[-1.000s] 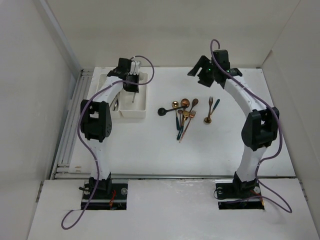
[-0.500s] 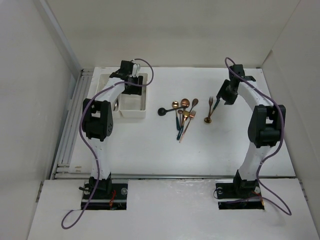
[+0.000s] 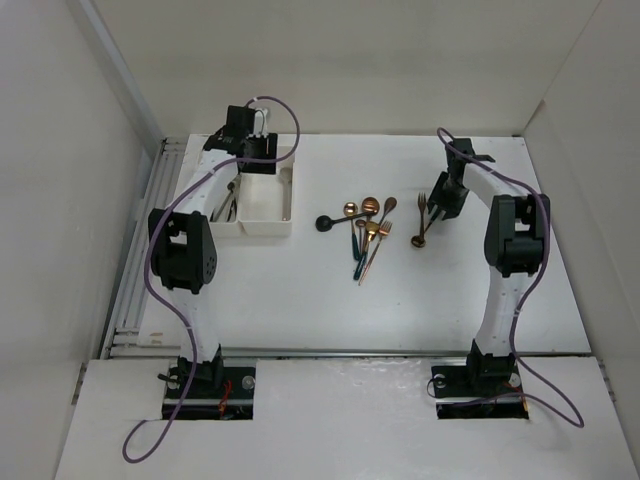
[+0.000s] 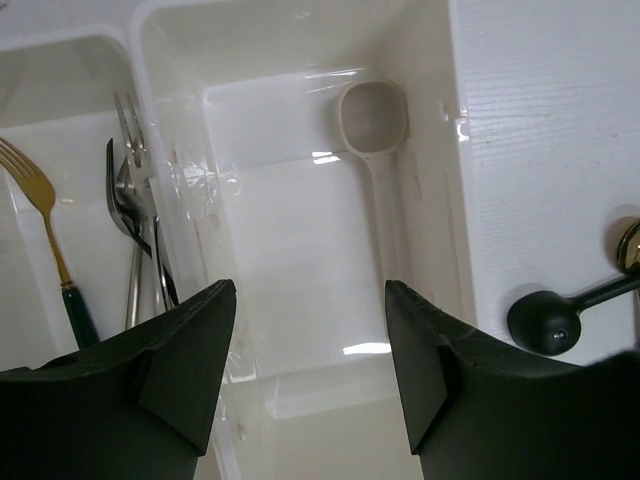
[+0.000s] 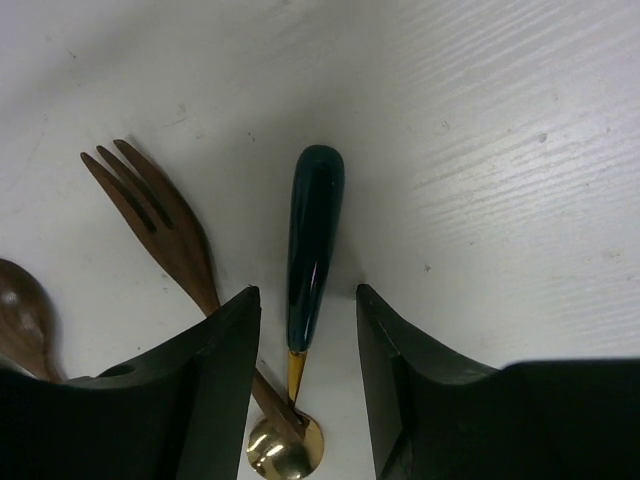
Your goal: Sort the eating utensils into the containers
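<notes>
My left gripper (image 4: 308, 300) (image 3: 252, 148) hangs open over the right one of the two joined white containers (image 4: 455, 150) (image 3: 266, 226). A pale spoon (image 4: 372, 115) lies in that container along its right wall. The left container (image 4: 60, 60) holds a gold fork with a teal handle (image 4: 40, 215) and silver forks (image 4: 130, 200). My right gripper (image 5: 305, 295) (image 3: 441, 200) is open and low over the table, its fingers on either side of the dark teal handle of a gold-headed spoon (image 5: 315, 220) (image 3: 426, 222). A copper fork (image 5: 150, 205) crosses over that spoon's neck.
More eating utensils (image 3: 365, 228) lie in a loose pile at the middle of the table, among them a black spoon (image 4: 545, 320) (image 3: 330, 221) nearest the containers. A brown spoon (image 5: 15, 310) lies left of the copper fork. White walls enclose the table.
The left gripper has opened and let the pale spoon go into the right container, then drawn back. The right arm has swung down over the teal-handled spoon, and its jaws have narrowed.
</notes>
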{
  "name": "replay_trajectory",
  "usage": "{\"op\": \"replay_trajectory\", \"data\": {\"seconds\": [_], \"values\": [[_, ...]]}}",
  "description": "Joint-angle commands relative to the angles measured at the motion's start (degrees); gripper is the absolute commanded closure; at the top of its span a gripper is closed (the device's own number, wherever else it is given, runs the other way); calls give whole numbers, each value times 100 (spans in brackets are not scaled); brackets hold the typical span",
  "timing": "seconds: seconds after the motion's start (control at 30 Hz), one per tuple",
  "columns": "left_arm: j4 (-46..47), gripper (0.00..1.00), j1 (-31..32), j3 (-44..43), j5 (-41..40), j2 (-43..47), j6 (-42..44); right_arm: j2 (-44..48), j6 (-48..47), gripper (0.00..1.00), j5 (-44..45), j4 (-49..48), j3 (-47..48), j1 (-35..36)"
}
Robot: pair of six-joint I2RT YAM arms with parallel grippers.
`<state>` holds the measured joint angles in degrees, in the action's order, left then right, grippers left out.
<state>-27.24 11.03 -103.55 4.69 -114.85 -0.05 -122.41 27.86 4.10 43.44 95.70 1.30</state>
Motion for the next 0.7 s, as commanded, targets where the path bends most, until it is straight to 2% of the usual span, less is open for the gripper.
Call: {"op": "replay_trajectory", "data": {"seconds": [0.0,0.13,0.2,0.23,0.27,0.33,0.37,0.43,0.53,0.6,0.63,0.67], "values": [[-44,41,-57,-95,49,296,41,-90,-52,52,118,50,291,37],[-44,41,-57,-95,50,296,41,-221,-113,52,143,208,352,37],[-44,41,-57,-95,50,296,41,-431,-114,58,144,410,458,37],[-44,41,-57,-95,111,296,41,-502,-166,64,144,463,537,37],[-44,41,-57,-95,111,296,41,-503,-167,78,231,516,590,37],[-44,40,-57,-95,199,296,93,-565,-254,88,285,516,590,-15],[-44,40,-57,-156,356,296,93,-565,-307,100,415,516,590,-16],[-106,40,-57,-227,611,296,364,-504,-394,100,556,516,590,-16],[-298,40,-57,-385,1410,296,742,-311,-903,100,610,438,704,-16],[-492,40,-57,-525,2128,348,1408,389,-1788,100,662,106,617,36],[-579,40,-57,-526,2402,349,1412,393,-1792,100,662,103,556,141],[-676,40,-57,-631,2692,349,1594,828,-2054,100,662,-175,503,203]]}}
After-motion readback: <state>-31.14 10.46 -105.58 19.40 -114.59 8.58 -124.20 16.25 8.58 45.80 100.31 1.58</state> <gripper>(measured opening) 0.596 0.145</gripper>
